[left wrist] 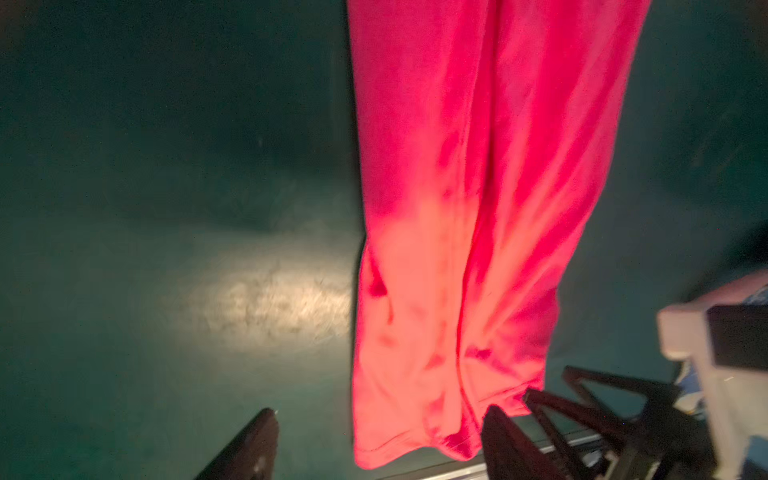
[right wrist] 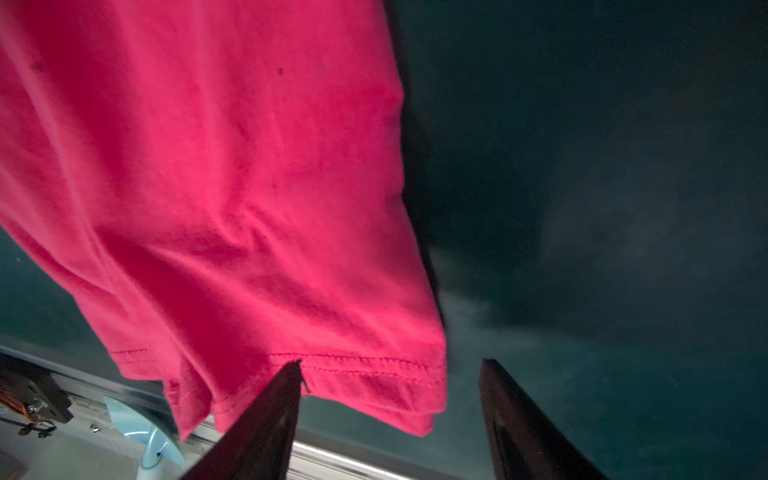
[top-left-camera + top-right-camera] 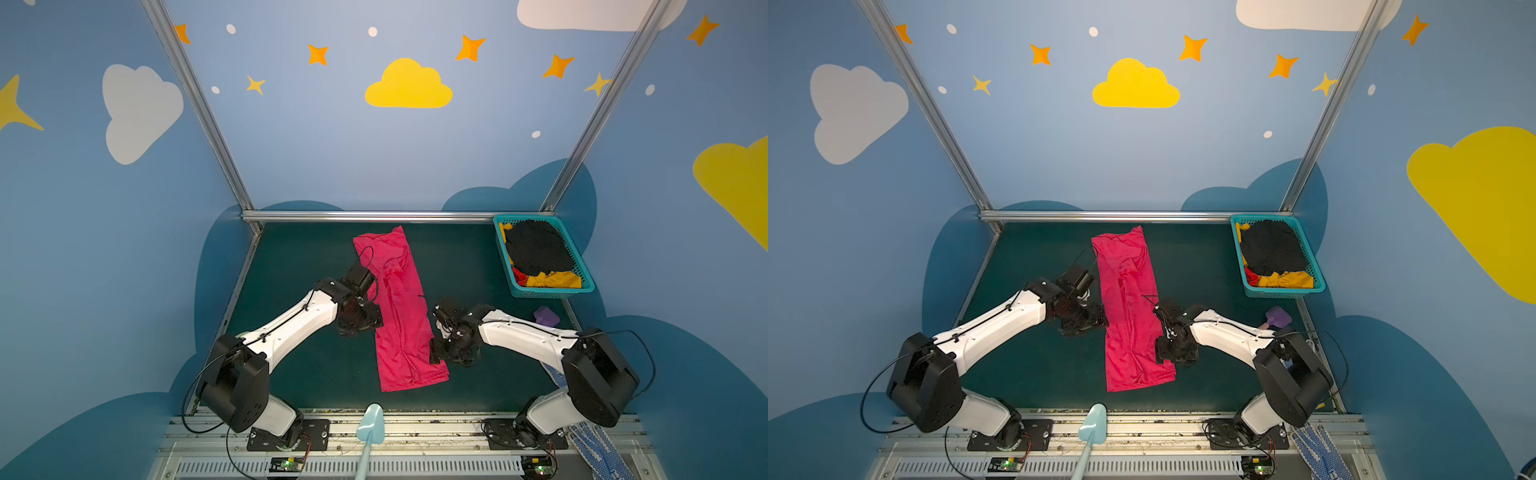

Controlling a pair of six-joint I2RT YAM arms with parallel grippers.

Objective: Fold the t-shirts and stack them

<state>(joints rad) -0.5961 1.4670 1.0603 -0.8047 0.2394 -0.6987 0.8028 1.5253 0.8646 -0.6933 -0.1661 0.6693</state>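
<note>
A bright pink-red t-shirt (image 3: 399, 307) (image 3: 1131, 307) lies on the dark green table as a long narrow strip, its hem toward the front edge. My left gripper (image 3: 365, 322) (image 3: 1092, 320) hovers at the strip's left edge, and my right gripper (image 3: 436, 353) (image 3: 1160, 353) at its right edge near the hem. In the left wrist view the left gripper (image 1: 382, 440) is open over the t-shirt's (image 1: 457, 208) hem corner. In the right wrist view the right gripper (image 2: 390, 399) is open at the t-shirt's (image 2: 232, 187) stitched hem, gripping nothing. Black (image 3: 538, 249) and mustard-yellow (image 3: 557, 280) t-shirts fill a basket.
The teal basket (image 3: 552, 293) (image 3: 1285, 293) stands at the back right corner. A purple object (image 3: 546, 316) lies behind my right arm. A light blue scoop (image 3: 370, 419) juts over the front rail, and blue-dotted white gloves (image 3: 598, 449) lie at the front right. Blue walls close in three sides.
</note>
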